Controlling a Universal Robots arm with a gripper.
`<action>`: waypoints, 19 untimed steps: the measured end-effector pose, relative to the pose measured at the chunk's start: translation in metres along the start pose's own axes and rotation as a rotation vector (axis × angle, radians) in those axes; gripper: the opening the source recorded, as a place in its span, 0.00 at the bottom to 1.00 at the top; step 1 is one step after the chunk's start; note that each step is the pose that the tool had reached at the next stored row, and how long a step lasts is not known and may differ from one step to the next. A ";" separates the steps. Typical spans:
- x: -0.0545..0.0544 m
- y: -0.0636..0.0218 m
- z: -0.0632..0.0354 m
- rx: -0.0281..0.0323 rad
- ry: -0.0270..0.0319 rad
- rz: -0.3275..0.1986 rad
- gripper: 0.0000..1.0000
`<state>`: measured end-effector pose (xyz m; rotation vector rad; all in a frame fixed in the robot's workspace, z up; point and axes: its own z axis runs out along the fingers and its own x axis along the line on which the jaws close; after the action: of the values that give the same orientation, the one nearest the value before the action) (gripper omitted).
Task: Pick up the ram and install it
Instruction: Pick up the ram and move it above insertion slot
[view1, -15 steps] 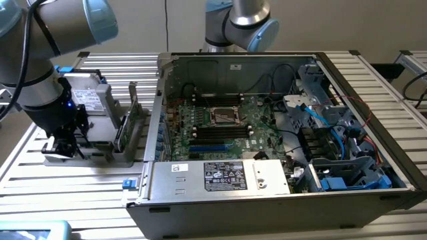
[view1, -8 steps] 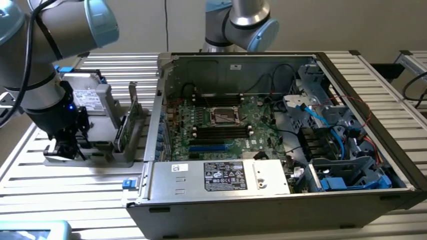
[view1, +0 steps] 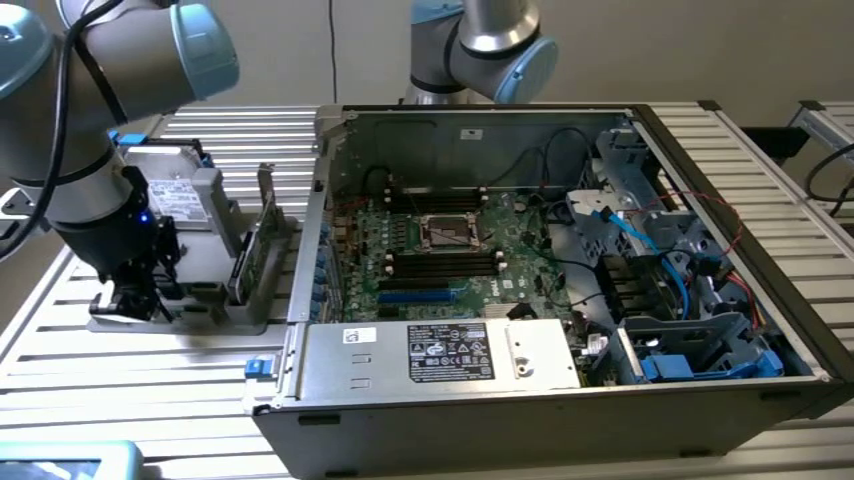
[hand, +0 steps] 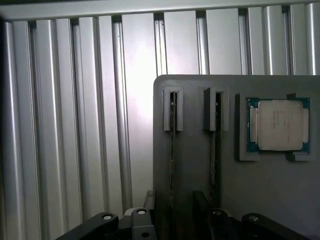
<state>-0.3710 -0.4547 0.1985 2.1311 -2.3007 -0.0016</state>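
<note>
Two thin ram sticks stand edge-on in slots of a grey holder (hand: 190, 100); one ram (hand: 172, 150) runs between my fingers and the other ram (hand: 215, 150) lies beside it. My gripper (hand: 175, 207) hangs just above the holder, open, its black fingers (hand: 201, 207) either side of the first stick and not touching it. In the exterior view the gripper (view1: 134, 295) is low over the holder (view1: 200, 310), at the exterior view's left of the open computer case (view1: 534, 390). Black memory slots (view1: 441, 265) lie on the green motherboard (view1: 507, 240) inside the case.
A processor chip (hand: 280, 125) sits in a recess of the holder. A silver hard drive (view1: 180, 195) and an upright card (view1: 260, 240) stand in the holder behind the gripper. The case's wall (view1: 320, 200) rises between holder and motherboard. Cables (view1: 627, 230) crowd the case's right side.
</note>
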 end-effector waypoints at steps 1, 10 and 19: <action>0.000 0.0002 0.0007 0.0000 0.0000 0.000 0.40; 0.000 0.0024 -0.0104 0.0012 -0.0002 0.000 0.14; 0.001 0.0050 -0.0498 0.0027 -0.0002 0.000 0.14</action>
<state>-0.3758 -0.4548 0.2483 2.1323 -2.3023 0.0013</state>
